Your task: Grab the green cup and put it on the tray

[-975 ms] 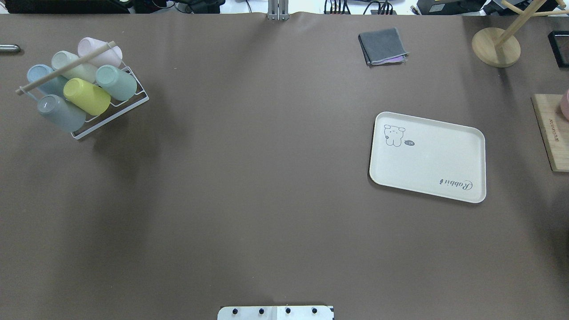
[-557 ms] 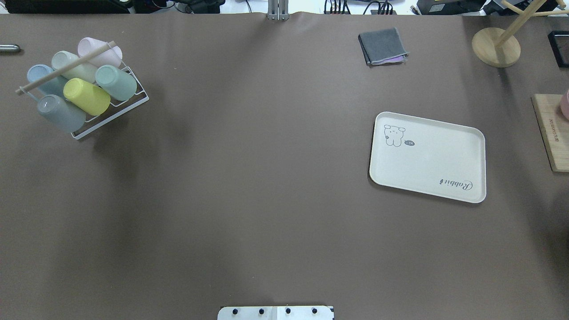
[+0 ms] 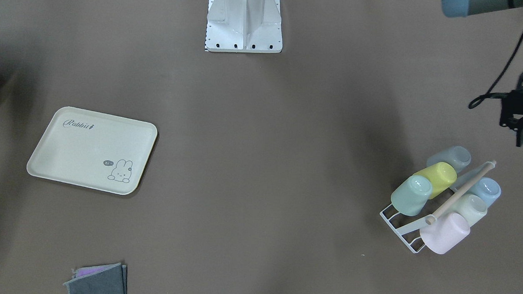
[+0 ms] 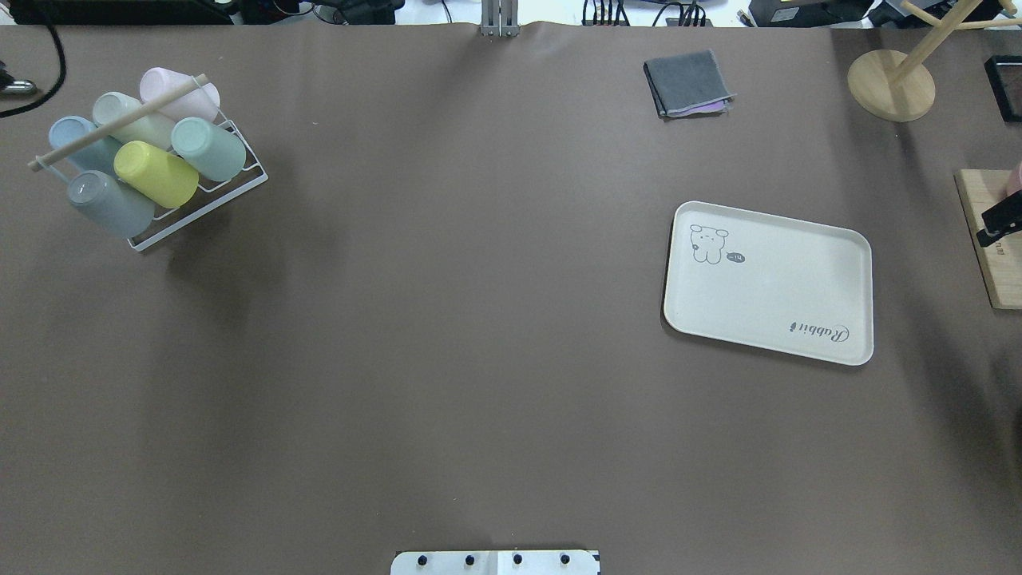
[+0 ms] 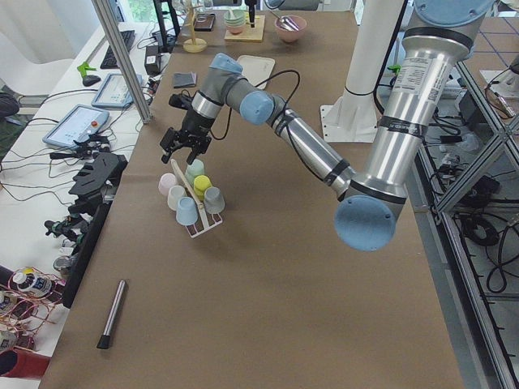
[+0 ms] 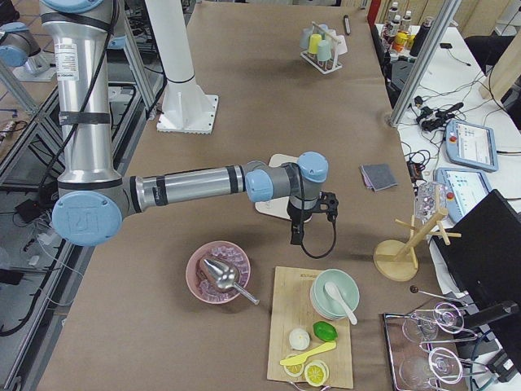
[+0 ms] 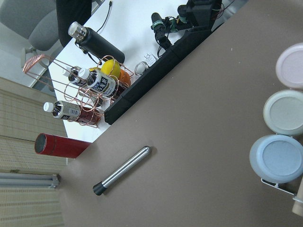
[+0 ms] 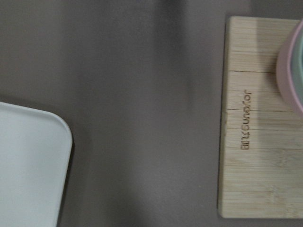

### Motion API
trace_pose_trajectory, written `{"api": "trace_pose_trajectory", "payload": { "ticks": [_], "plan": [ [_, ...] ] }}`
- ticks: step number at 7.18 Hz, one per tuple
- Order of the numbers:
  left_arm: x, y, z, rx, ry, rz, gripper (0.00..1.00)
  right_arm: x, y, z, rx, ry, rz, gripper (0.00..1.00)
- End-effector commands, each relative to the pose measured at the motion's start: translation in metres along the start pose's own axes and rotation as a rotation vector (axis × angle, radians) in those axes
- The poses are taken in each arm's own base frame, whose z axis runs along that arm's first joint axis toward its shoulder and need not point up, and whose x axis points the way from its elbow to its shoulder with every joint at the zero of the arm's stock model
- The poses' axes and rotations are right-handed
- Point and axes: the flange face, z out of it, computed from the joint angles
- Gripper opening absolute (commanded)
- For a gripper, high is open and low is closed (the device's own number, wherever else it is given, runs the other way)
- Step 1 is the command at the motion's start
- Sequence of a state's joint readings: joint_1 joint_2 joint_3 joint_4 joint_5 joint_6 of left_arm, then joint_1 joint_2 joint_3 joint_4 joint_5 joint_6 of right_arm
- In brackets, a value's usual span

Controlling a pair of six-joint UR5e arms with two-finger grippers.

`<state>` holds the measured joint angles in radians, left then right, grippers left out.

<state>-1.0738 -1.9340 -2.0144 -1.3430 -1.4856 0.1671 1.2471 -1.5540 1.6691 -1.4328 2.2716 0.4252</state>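
While the green cup (image 4: 209,148) lies tilted in the white wire rack (image 4: 243,182), over at about ten o'clock on the bench (image 4: 479,359) as I take its far edge for twelve, nothing has hold of it. It sits on the three o'clock side of the rack, with a yellow cup (image 4: 156,172) touching it at eight o'clock. Four more pale cups are packed in around the wooden rod (image 4: 120,121) that runs across the top.

The tray (image 4: 768,281) lies flat at about three o'clock on the bench, well apart from the rack. It carries nothing, its bunny print is toward eleven o'clock and the "Rabbit" script toward five.

From the left end of the room, the left end effector (image 5: 183,150) hangs above the rack, pointing down and clear of the cups. Its fingers are wide apart. Its wrist camera looks down on three cup bottoms at its right edge and a metal stick (image 7: 122,170) lying on the bench.

The right end effector (image 6: 295,236) hangs at the tray's three o'clock side, between the tray and a wooden board (image 4: 990,255), and its fingers are wide apart too. A folded grey cloth (image 4: 688,83) lies at the tray's twelve o'clock, near the far edge
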Motion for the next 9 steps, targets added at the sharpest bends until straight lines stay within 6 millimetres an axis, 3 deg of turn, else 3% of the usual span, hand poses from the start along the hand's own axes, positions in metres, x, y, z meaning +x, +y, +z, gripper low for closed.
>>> {"api": "trace_pose_trajectory", "payload": {
  "ticks": [1, 2, 3, 4, 6, 7, 8, 9],
  "plan": [
    [0.09, -0.052, -0.018, -0.04, -0.093, 0.197, 0.98, -0.039, -0.001, 0.048, 0.056, -0.048, 0.079, 1.0],
    [0.131, -0.06, -0.017, -0.073, -0.161, 0.314, 0.98, -0.075, -0.013, 0.048, 0.05, -0.07, 0.1, 1.0],
    [0.165, -0.06, -0.018, -0.145, -0.156, 0.416, 0.98, -0.099, -0.009, 0.066, 0.022, -0.066, 0.093, 1.0],
    [0.196, -0.063, -0.018, -0.178, -0.214, 0.5, 0.98, -0.106, -0.007, 0.072, 0.014, -0.068, 0.115, 1.0],
    [0.248, -0.064, 0.004, -0.287, -0.221, 0.677, 0.98, -0.094, -0.004, 0.084, -0.014, -0.06, 0.136, 0.94],
    [0.261, -0.087, 0.003, -0.315, -0.241, 0.844, 0.98, -0.089, -0.001, 0.087, -0.028, -0.06, 0.148, 0.89],
    [0.26, -0.087, 0.006, -0.331, -0.272, 0.882, 0.98, -0.089, 0.0, 0.088, -0.042, -0.069, 0.176, 0.88],
    [0.273, -0.088, 0.019, -0.373, -0.261, 0.943, 0.98, -0.089, 0.001, 0.089, -0.054, -0.077, 0.191, 0.84]
  ]
}}
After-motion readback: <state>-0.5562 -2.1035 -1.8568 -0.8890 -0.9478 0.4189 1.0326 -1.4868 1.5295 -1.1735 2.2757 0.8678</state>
